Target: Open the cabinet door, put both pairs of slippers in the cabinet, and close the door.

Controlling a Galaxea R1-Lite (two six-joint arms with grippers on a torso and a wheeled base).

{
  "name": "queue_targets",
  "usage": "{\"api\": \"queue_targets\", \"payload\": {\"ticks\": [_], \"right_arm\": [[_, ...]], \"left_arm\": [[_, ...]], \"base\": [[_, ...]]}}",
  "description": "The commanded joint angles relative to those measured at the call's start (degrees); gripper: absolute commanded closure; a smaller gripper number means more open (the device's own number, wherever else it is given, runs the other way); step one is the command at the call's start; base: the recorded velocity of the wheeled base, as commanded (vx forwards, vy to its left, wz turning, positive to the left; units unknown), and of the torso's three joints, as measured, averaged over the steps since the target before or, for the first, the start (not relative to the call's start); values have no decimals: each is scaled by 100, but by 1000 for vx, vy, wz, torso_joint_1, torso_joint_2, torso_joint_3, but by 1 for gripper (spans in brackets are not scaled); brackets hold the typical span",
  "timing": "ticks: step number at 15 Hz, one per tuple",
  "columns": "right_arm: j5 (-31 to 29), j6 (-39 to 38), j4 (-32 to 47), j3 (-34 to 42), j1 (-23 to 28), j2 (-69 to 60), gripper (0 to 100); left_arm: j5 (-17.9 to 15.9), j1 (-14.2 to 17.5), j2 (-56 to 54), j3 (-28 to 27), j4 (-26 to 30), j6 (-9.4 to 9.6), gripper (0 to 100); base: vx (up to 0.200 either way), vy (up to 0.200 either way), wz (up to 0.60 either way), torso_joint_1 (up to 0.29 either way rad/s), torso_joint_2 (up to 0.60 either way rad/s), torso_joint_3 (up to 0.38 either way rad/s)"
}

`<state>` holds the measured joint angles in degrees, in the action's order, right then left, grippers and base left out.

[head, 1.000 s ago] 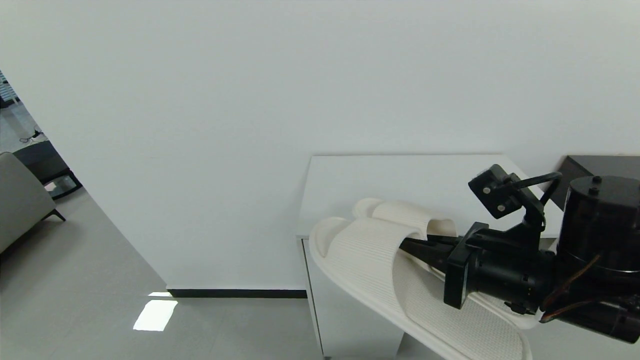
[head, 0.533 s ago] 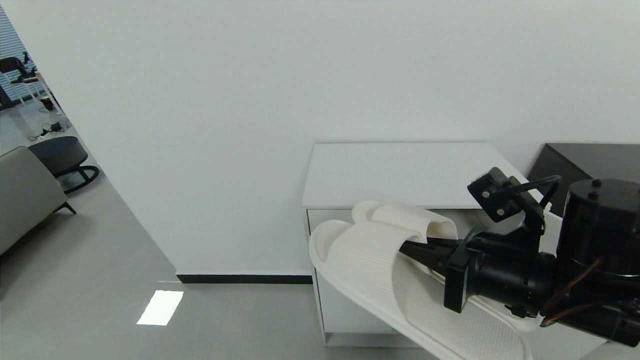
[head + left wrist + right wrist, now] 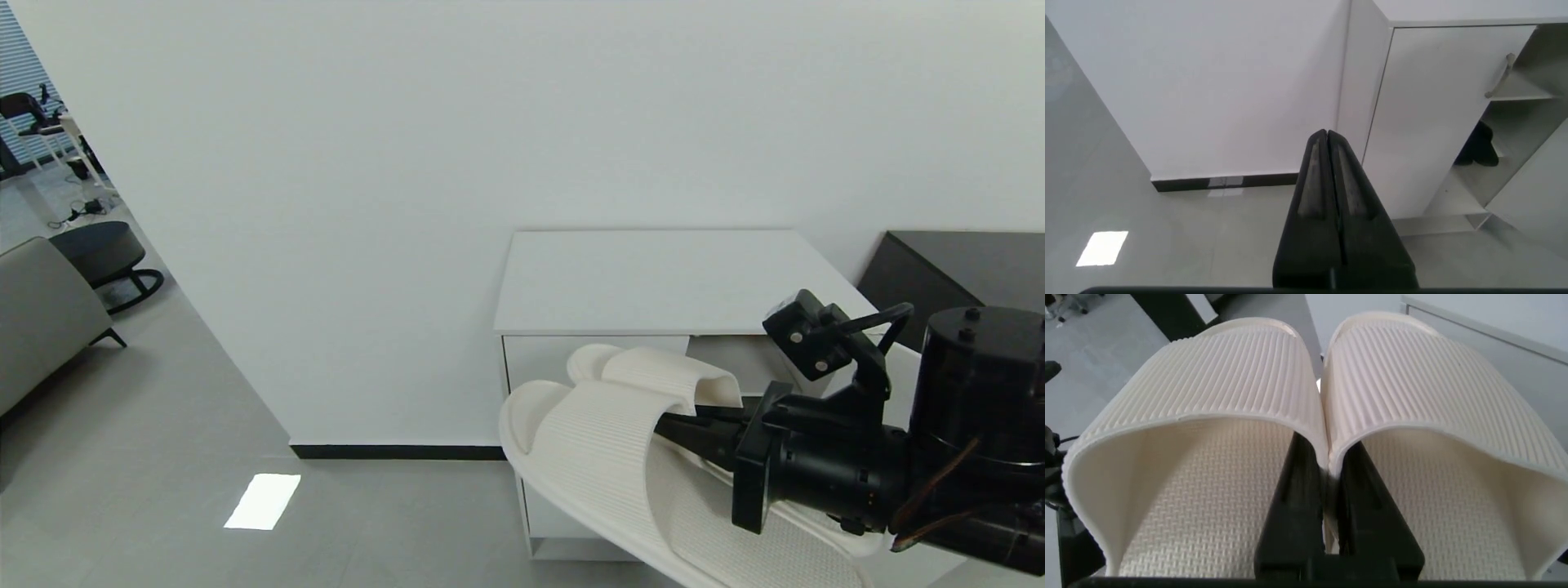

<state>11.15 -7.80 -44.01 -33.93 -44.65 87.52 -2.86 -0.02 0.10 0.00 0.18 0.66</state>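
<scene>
The right gripper [image 3: 1324, 457] pinches the touching inner edges of 2 slippers [image 3: 604, 433], held up on the near side of the cabinet [image 3: 653, 278]. They look light and slightly flexible but hold their shape, so this paired-edge hold suits. The left gripper [image 3: 1328, 175] is pressed together, empty.

This looks like a home's entry or living area. A white shoe cabinet [image 3: 653, 282] stands against a plain white wall [image 3: 408, 163] at centre right of the head view, on glossy grey floor tiles [image 3: 147, 457]. At the left edge are a grey sofa [image 3: 33, 318] and a round dark side table [image 3: 102, 249].
</scene>
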Motion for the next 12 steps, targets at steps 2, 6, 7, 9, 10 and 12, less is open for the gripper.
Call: {"api": "queue_targets", "payload": {"ticks": [2, 6, 7, 9, 10, 12], "right_arm": [[-8, 7, -11, 9, 36, 46, 100], [45, 51, -29, 88, 71, 46, 100], [45, 51, -29, 88, 71, 46, 100], [45, 51, -29, 88, 80, 46, 100], [45, 42, -29, 88, 71, 46, 100], [54, 42, -29, 88, 80, 46, 100]], "left_arm": [[5, 2, 8, 0, -1, -4, 100], [14, 2, 8, 0, -1, -4, 100], [14, 2, 8, 0, -1, -4, 100], [14, 2, 8, 0, -1, -4, 100], [14, 2, 8, 0, -1, -4, 100], [14, 2, 8, 0, -1, -4, 100]], "base": [[0, 0, 0, 0, 0, 0], [0, -200, 0, 1, 2, 1], [0, -200, 0, 12, 2, 2], [0, -200, 0, 2, 2, 2], [0, -200, 0, -2, -2, 2], [0, -200, 0, 5, 0, 2]]}}
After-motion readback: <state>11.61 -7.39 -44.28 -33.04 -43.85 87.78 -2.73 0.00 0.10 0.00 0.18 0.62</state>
